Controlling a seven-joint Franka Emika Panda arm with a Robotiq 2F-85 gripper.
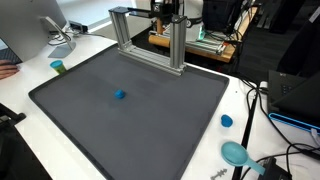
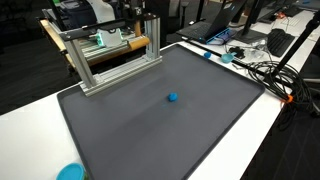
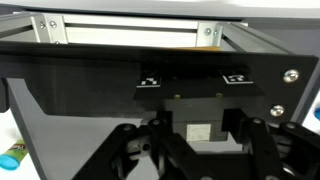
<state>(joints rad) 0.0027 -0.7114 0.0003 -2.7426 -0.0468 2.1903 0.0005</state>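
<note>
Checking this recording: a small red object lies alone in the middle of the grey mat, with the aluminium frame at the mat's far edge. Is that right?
Not quite: the small object is blue, not red, as both exterior views show. The rest holds: it lies alone in the middle of the grey mat, with the aluminium frame at the mat's far edge.

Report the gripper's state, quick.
Gripper: part-way open, most likely holding something. In the wrist view the jaws stand part-way open, facing the silver aluminium frame.
</note>
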